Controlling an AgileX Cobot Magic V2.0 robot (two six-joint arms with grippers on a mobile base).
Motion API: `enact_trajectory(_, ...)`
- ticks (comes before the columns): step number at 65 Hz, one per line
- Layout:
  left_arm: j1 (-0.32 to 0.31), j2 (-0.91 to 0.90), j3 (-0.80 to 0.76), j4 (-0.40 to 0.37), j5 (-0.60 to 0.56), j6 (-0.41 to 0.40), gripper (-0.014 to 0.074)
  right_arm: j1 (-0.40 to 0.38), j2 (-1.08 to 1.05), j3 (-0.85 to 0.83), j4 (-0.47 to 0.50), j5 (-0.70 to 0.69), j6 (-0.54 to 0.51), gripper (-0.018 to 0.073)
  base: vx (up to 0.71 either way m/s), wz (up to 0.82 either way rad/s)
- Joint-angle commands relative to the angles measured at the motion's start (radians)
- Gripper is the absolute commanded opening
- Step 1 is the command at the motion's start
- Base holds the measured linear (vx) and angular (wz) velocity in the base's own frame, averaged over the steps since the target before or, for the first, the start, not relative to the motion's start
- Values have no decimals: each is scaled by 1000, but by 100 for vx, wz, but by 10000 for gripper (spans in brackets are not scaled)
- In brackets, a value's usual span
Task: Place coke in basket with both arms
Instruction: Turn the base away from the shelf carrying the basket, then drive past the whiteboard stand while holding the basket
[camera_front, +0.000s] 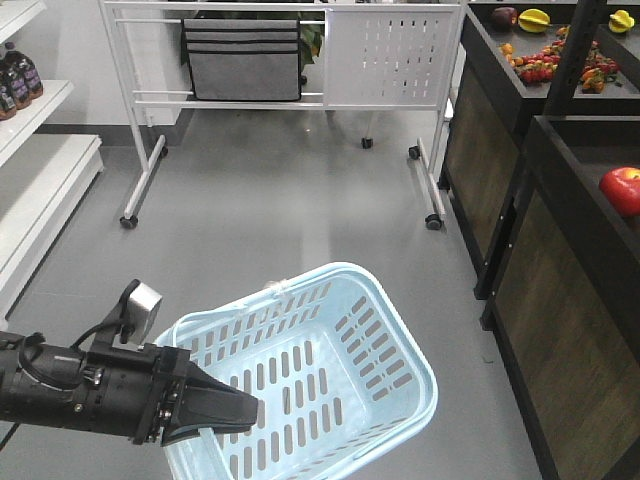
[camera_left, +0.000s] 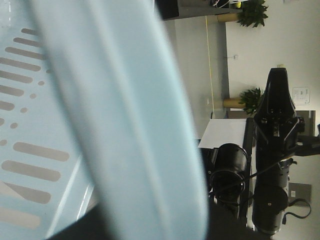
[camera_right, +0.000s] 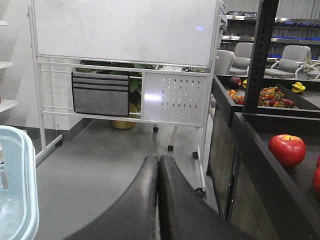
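A light blue rectangular plastic shopping basket (camera_front: 415, 350) with slotted sides and base fills the lower centre of the front view, above a grey floor. A black robot arm reaches in from the lower left, with a small silver-grey camera block (camera_front: 143, 305) on top. Its tapered black left gripper (camera_front: 252, 410) lies across the basket's near left rim and narrows to a point. I cannot tell whether it is pinching the rim or only pressed together above it. In the left wrist view the basket rim (camera_left: 125, 125) is a broad blurred pale blue band across the frame.

In the right wrist view the right gripper (camera_right: 158, 160) sits at the bottom centre with its two black fingers pressed flat together, holding nothing. The basket's edge (camera_right: 15, 175) shows at the lower left of that view, apart from the gripper.

A white wheeled whiteboard stand (camera_front: 280, 50) carrying a grey fabric pocket organiser (camera_front: 242, 62) stands at the top of the front view. Dark bottles (camera_front: 18, 78) sit on white shelving at upper left, their labels too small to read. A red apple (camera_front: 622, 190) rests on dark shelving at right.
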Motion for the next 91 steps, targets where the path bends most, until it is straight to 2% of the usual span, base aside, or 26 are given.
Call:
enact_trajectory(1, -4, -38, -19, -68, 90, 16, -6, -4, -18, 11, -4, -78, -7, -10, 13, -6)
enact_trajectory(91, -4, -38, -19, -68, 90, 16, -6, -4, -18, 11, -4, -77, -7, -10, 17, -3)
